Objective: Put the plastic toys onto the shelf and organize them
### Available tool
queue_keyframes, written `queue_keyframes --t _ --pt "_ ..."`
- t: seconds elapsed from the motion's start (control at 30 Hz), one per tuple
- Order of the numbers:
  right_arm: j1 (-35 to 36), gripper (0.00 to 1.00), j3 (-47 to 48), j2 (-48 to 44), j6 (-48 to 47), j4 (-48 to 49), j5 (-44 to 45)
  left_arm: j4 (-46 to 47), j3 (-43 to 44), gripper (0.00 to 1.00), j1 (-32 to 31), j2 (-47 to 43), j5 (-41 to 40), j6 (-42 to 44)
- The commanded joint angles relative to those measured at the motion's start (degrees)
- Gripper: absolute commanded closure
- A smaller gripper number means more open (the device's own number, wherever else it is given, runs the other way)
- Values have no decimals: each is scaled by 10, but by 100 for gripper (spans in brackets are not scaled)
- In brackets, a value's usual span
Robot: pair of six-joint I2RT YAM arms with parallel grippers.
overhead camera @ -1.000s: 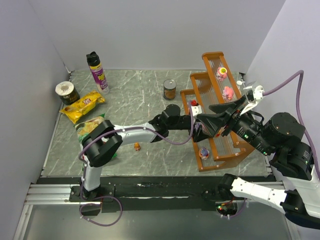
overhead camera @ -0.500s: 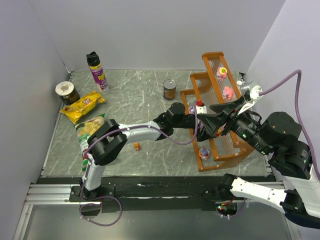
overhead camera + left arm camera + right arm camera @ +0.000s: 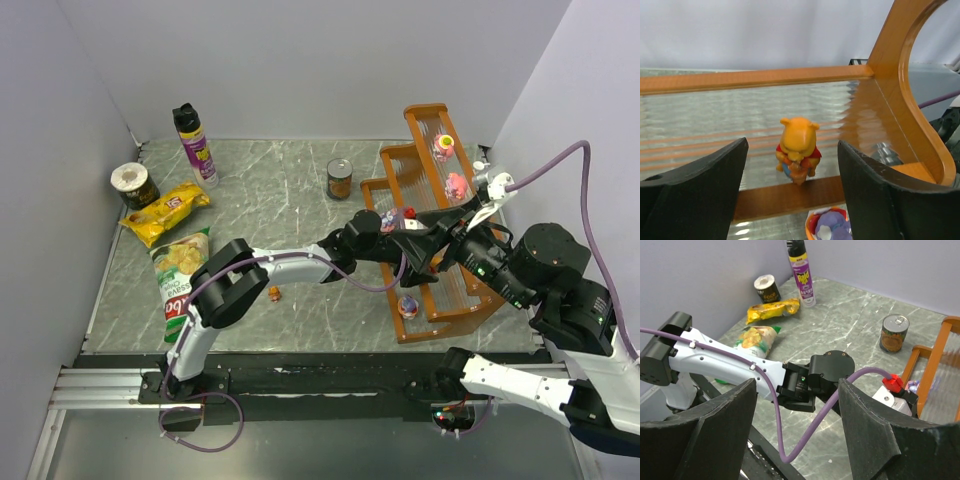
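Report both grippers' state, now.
Left gripper: open, jaws either side of the yellow bear toy, not touching it.
Right gripper: open, empty.

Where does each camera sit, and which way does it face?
Top external: above and behind the arms, looking down at the table; both arms show.
Left wrist: on the left arm, facing the shelf and bear toy; its fingers show.
Right wrist: on the right arm, facing the left arm; its fingers show.
Shared: top and right wrist both see the can.
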Motion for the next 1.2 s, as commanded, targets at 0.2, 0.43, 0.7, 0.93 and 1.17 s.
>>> queue_keyframes --t 0.2,0.43,0.7,0.93,1.17 --pt "2 27 -12 -14 -6 16 14 -1 33 36 -23 9 -32 6" --pt "2 27 -19 -21 -4 17 21 9 22 40 -35 3 -72 -6" --pt "3 27 -26 -27 -2 16 26 26 4 52 -46 -4 -112 -15" --pt "3 27 -30 -30 1 17 30 15 8 66 -47 -1 -123 -21" --pt "3 27 -35 -32 3 17 34 11 16 73 -51 3 -160 -55"
